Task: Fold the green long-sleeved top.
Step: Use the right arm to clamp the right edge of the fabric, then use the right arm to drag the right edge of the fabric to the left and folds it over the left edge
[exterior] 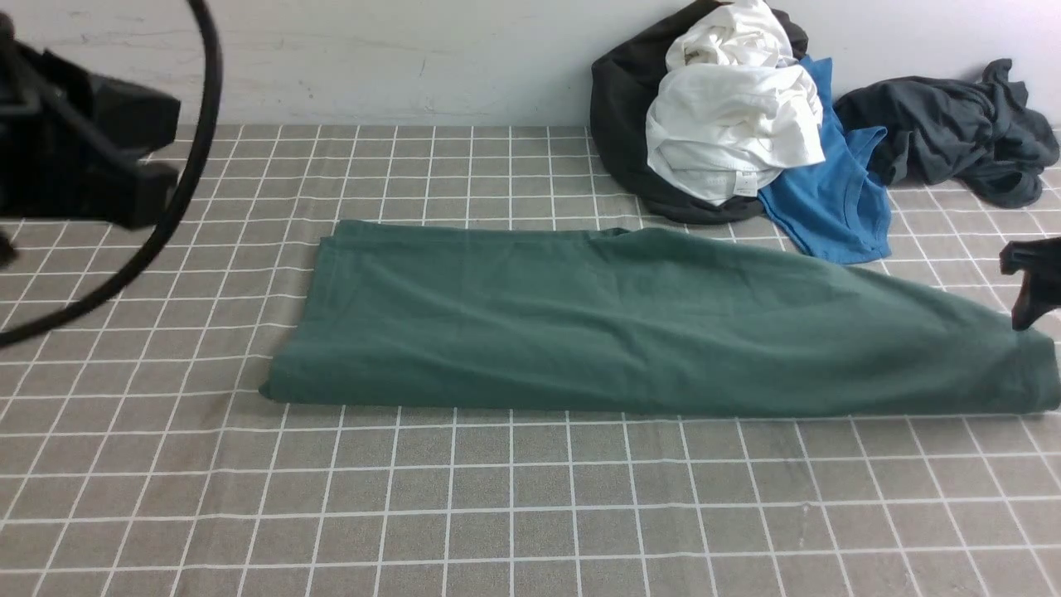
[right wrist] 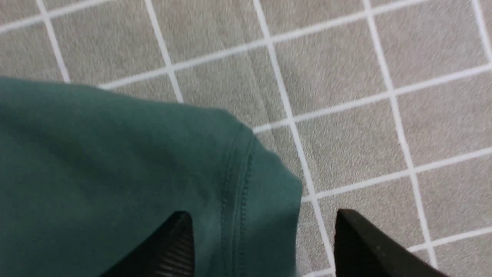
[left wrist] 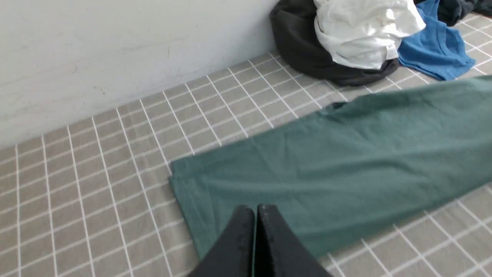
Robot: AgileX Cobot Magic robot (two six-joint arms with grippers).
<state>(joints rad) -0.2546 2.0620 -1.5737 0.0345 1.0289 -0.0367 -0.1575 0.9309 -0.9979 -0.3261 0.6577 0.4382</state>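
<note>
Left gripper [left wrist: 256, 208] is past the left end of the dark forest-green cotton long-sleeved top [exterior: 630, 323], raised, apart from the cloth. Its jaws are pressed fully together, with nothing seen between them. The green top lies mid-bench, flat, folded into one long band running left to right on the grey-beige white-grid bench [exterior: 514, 506]. Its left end is squared and its right end is narrower. Behind the top's right half, against the wall, is a black garment heap [exterior: 622, 108] with a crumpled white garment [exterior: 733, 124] on it. A bright blue T-shirt [exterior: 829, 199] is just beside that, and a dark charcoal-grey garment [exterior: 953, 124] lies further right. Right gripper [right wrist: 263, 214] is at the top's right end, jaws spread wide. One finger [right wrist: 175, 246] is over the stitched hem and the other is over bare bench. It grips nothing.
</note>
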